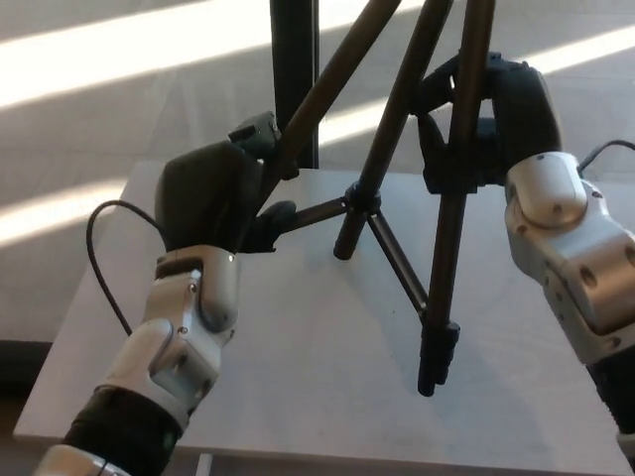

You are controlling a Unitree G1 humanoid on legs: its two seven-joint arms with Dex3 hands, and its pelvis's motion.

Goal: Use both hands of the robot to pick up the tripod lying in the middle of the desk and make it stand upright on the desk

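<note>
Tripod (pixel 397 198) with three legs, one leg per robot hand, left robot hand (pixel 213 198), right robot hand (pixel 491 119)

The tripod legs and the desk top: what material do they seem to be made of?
The tripod legs look like dark metal tubes with a satin finish, judging by their thin straight shape and faint sheen. The desk top looks like matt pale laminate: smooth, even, without glare. Neither is certain.
</note>
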